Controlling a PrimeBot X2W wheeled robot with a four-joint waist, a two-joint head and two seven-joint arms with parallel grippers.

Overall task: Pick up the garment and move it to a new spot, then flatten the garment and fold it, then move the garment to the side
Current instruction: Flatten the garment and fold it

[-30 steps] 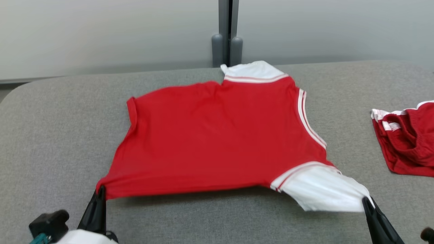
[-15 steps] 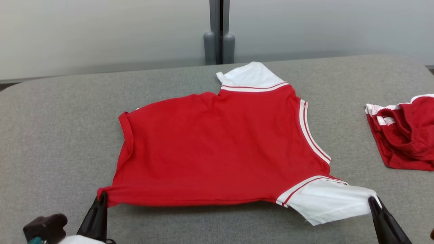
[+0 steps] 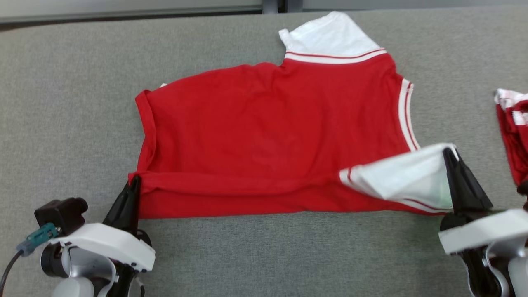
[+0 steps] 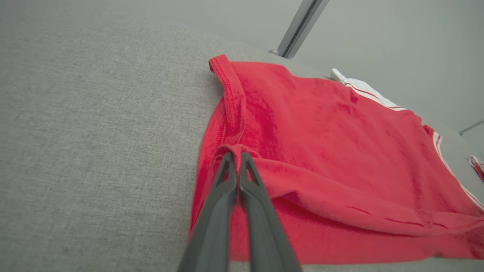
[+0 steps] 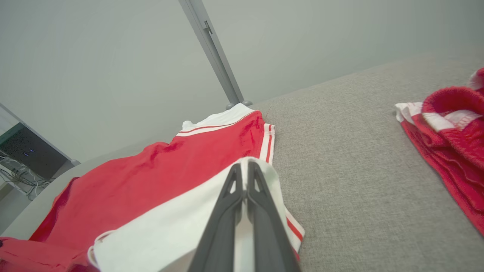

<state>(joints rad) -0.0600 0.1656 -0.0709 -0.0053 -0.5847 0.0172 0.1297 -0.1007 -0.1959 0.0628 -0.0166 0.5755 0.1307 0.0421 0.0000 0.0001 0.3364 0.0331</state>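
Both claws are closed on cloth. At the near left corner of the red garment [image 3: 268, 132], the left claw [image 3: 135, 180] is shut on the hem. In the left wrist view its two fingers lie together, with a small ridge of red fabric pinched between the tips. The right claw [image 3: 449, 152] is shut in the same way on the end of the white sleeve [image 3: 396, 177], which it holds raised and turned inward, so that the sleeve partly covers the near right part of the red body.

The garment lies spread in the middle of the grey surface [image 3: 62, 103], with its other sleeve [image 3: 330, 37] flat at the far edge. Along the near side a narrow strip of red is doubled over the rest, which I judge to be the beginning of a fold.

I think the two near corners are held at the same time for a reason: the edge between them stays a straight line, and both arms can carry it over the body together. The sleeve is probably taken by its end so that it goes inside the fold and does not stick out.

A second red and white garment [image 3: 511, 136] lies folded in layers at the right, well apart. The next move will be for both claws to open and let go of the cloth.
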